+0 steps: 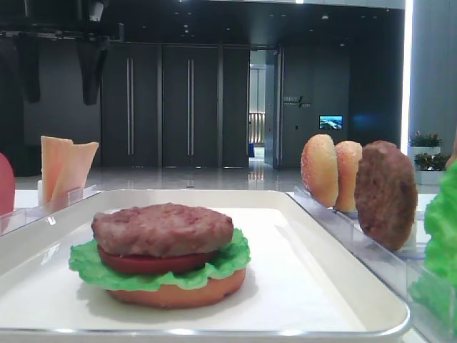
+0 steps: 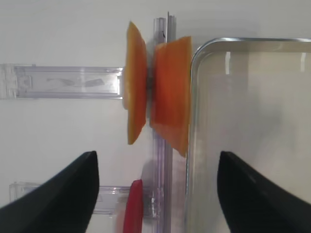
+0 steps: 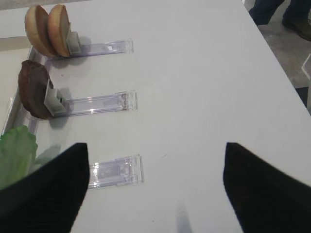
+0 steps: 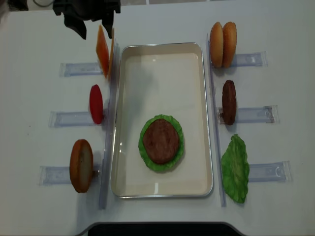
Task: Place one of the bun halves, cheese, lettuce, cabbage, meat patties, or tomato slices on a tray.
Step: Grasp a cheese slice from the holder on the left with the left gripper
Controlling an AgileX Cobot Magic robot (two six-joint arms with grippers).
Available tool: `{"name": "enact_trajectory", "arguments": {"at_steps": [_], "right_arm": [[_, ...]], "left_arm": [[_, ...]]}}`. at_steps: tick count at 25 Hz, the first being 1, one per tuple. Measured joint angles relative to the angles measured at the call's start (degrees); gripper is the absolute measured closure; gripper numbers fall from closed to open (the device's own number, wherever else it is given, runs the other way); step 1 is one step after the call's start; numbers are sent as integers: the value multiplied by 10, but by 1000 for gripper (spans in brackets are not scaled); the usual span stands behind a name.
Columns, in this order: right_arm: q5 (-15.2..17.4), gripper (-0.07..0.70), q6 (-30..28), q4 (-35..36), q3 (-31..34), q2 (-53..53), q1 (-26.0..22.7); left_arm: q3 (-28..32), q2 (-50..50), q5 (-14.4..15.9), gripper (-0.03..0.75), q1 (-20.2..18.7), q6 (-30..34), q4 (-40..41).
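Note:
The white tray [image 4: 123, 123] holds a stack of bun half, lettuce [image 1: 86, 266], tomato slice and, on top, a meat patty [image 4: 161, 141]. Two cheese slices [image 2: 170, 92] stand on edge in a clear rack just left of the tray's far corner. My left gripper [image 4: 93, 29] hovers above and just beyond them, open and empty, with the cheese ahead of its fingers [image 2: 53, 194]. A tomato slice [image 2: 133, 206] stands upright nearer than the cheese. My right gripper [image 3: 155, 184] is open over bare table beside a clear rack [image 3: 116, 171].
Left of the tray a bun half [image 4: 81, 164] stands in a rack. On the right stand two bun halves [image 4: 223, 43], a meat patty [image 4: 228, 102] and a lettuce leaf [image 4: 235, 168]. Long clear strips [image 4: 214, 123] run along both tray sides.

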Motion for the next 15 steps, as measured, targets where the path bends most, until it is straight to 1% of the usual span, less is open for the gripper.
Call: {"name": "enact_trajectory", "arguments": {"at_steps": [5, 8, 10, 15], "right_arm": [[0, 92, 0, 0, 0, 0, 0], [0, 92, 0, 0, 0, 0, 0], [0, 92, 0, 0, 0, 0, 0], [0, 92, 0, 0, 0, 0, 0]], "left_arm": [[0, 14, -1, 139, -6, -12, 3], [0, 23, -8, 139, -6, -22, 5], [0, 28, -17, 139, -6, -24, 5], [0, 35, -50, 139, -6, -26, 5]]}}
